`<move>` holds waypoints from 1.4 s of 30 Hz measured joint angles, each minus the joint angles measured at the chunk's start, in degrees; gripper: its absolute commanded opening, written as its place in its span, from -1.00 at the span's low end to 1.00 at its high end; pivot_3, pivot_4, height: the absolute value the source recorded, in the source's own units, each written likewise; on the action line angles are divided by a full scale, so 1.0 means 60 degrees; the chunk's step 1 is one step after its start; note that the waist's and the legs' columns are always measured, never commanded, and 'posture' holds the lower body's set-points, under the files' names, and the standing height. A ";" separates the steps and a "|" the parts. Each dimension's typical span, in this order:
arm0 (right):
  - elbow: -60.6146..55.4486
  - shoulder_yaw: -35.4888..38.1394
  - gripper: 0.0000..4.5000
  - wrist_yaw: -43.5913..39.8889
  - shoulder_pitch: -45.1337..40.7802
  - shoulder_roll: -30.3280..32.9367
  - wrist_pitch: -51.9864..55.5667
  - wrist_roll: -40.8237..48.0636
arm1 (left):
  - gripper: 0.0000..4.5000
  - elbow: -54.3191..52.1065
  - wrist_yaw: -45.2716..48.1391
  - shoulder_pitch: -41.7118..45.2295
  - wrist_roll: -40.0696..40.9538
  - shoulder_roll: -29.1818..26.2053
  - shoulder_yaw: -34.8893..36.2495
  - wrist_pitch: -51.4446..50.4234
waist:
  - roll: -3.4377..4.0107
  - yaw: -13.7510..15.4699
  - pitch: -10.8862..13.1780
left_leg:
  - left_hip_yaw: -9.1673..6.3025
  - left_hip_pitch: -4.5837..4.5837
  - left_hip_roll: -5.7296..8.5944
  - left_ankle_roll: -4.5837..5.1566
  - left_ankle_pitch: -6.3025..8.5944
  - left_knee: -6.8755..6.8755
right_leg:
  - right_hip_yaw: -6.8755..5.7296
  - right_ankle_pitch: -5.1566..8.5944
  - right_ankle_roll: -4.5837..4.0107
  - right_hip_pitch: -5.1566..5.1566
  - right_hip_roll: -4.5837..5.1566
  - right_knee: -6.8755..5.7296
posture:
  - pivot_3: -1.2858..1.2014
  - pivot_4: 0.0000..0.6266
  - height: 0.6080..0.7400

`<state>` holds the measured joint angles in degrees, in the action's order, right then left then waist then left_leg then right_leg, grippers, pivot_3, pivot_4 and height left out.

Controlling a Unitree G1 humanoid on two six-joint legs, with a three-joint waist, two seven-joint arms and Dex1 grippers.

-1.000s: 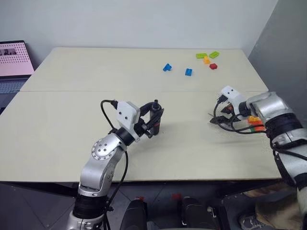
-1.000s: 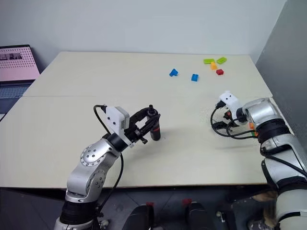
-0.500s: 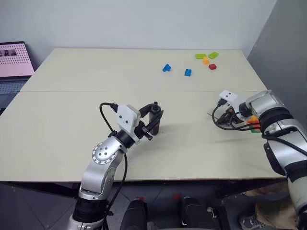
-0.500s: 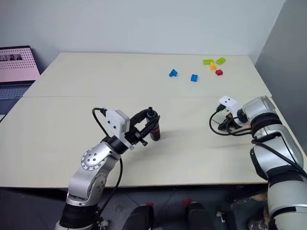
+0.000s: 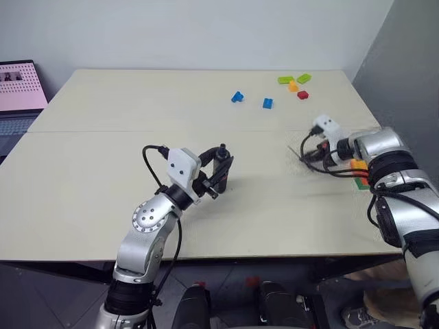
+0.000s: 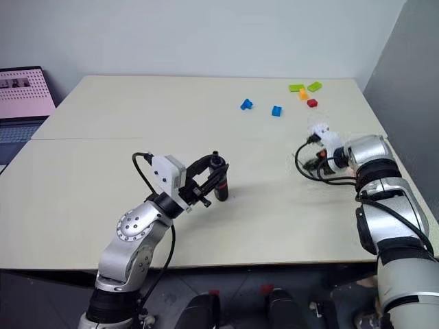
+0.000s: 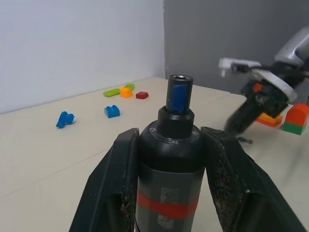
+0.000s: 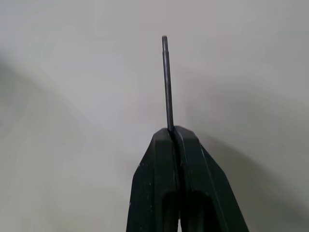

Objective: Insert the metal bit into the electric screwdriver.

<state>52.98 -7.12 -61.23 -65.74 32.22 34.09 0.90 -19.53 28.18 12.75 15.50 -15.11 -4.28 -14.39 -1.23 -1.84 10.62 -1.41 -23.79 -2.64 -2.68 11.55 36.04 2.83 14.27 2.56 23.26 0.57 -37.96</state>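
The electric screwdriver (image 7: 171, 159) was clamped upright by the left gripper (image 5: 218, 166) above the table (image 5: 103, 178). Well to its right, the metal bit (image 8: 166, 82) was pinched in the right gripper (image 8: 174, 135). Such a thin rod could be twisted in that grip and miss the blue socket.

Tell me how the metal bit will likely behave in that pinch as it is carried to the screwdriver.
The metal bit looks straight and stiff, so it probably won't droop. It is needle-thin and smooth, held at one end by the shut right gripper, so it may pivot or slip if nudged. Likely very light.
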 measured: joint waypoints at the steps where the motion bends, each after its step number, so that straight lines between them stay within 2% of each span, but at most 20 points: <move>1: -0.0892 0.0347 -1.00 0.0091 0.0309 -0.0005 0.0243 0.0297 | -0.28 0.0006 -0.0007 0.0022 0.0002 0.0010 -0.0006 -0.0008 | 0.0000 0.0004 0.0000 | -0.0003 -0.0002 0.0000 0.0000 0.0000 -0.0004 | -0.0002 0.0000 0.0000 0.0000 0.0000 0.0001 | 0.03 -0.52 1.00; 3: -0.2844 0.1063 -1.00 0.0443 0.1046 -0.0159 0.0914 0.0927 | -0.28 0.0009 -0.0030 0.0020 0.0021 0.0025 0.0021 -0.0023 | 0.0000 0.0021 0.0000 | -0.0010 -0.0008 0.0000 0.0000 0.0000 -0.0005 | -0.0008 0.0002 -0.0001 0.0001 0.0000 0.0002 | 0.03 -0.52 1.00; 6: -0.6313 0.2339 -1.00 0.1511 0.2369 -0.1210 0.1653 0.2204 | -0.28 0.0031 -0.0251 0.0071 0.0097 0.0161 0.0135 -0.0123 | 0.0001 0.0021 0.0000 | -0.0012 -0.0007 -0.0002 0.0000 0.0000 -0.0010 | -0.0009 0.0001 0.0002 0.0002 0.0000 0.0004 | 0.03 -0.52 1.00; 11: -0.9468 0.2969 -1.00 0.2925 0.3295 -0.3120 0.1148 0.3560 | -0.28 0.0081 -0.0566 0.0128 0.0183 0.0303 0.0281 -0.0344 | 0.0001 -0.0005 -0.0001 | -0.0013 0.0001 -0.0006 -0.0001 -0.0001 0.0002 | -0.0009 -0.0002 0.0006 0.0001 -0.0008 -0.0010 | 0.03 -0.52 1.00; 19: -1.0162 0.2433 -1.00 0.3848 0.3459 -0.4359 -0.0580 0.3829 | -0.28 0.0175 -0.0848 0.0393 0.0351 0.0428 0.0398 -0.0750 | 0.0001 -0.0006 -0.0001 | -0.0012 0.0001 -0.0007 0.0001 -0.0002 0.0003 | -0.0008 -0.0005 0.0001 0.0000 -0.0008 -0.0002 | 0.03 -0.52 1.00; 24: -0.9760 0.1754 -1.00 0.4182 0.3700 -0.4604 -0.2204 0.3200 | -0.28 0.0194 -0.1059 0.0484 0.0366 0.0503 0.0409 -0.0860 | 0.0001 -0.0004 -0.0001 | -0.0011 0.0000 -0.0008 0.0001 -0.0002 -0.0006 | -0.0009 -0.0005 0.0000 0.0003 -0.0009 0.0002 | 0.03 -0.52 1.00; 30: -0.9574 0.0862 -1.00 0.5230 0.4284 -0.5507 -0.3598 0.2354 | -0.28 0.0247 -0.1374 0.0519 0.0260 0.0642 0.0386 -0.0828 | 0.0001 -0.0009 -0.0001 | -0.0013 0.0000 -0.0011 0.0000 -0.0002 -0.0007 | -0.0008 -0.0005 0.0000 0.0008 -0.0012 -0.0002 | 0.03 -0.52 1.00; 34: -0.9750 0.0278 -1.00 0.5780 0.4732 -0.5993 -0.3830 0.2166 | -0.28 0.0243 -0.1544 0.0472 0.0040 0.0739 0.0252 -0.0660 | 0.0001 -0.0006 -0.0001 | -0.0012 -0.0002 -0.0011 0.0000 -0.0002 -0.0007 | -0.0006 -0.0004 -0.0002 0.0009 -0.0012 0.0001 | 0.03 -0.52 1.00; 42: -1.0226 -0.0031 -1.00 0.6290 0.4865 -0.6186 -0.3822 0.2146 | -0.28 0.0487 -0.2325 0.0463 -0.0813 0.1138 0.0041 0.0014 | 0.0001 -0.0002 0.0000 | -0.0013 -0.0006 -0.0011 0.0000 -0.0002 -0.0008 | -0.0008 0.0001 -0.0010 0.0013 -0.0012 0.0002 | 0.03 -0.52 1.00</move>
<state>-8.38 -7.30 -23.49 -36.55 -4.90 11.16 13.77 -16.61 14.23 15.53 10.62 -8.28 -4.04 -14.30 -1.22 -1.85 10.62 -1.49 -23.82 -2.71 -2.68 11.53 35.99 2.78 14.28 2.50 23.34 0.50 -37.95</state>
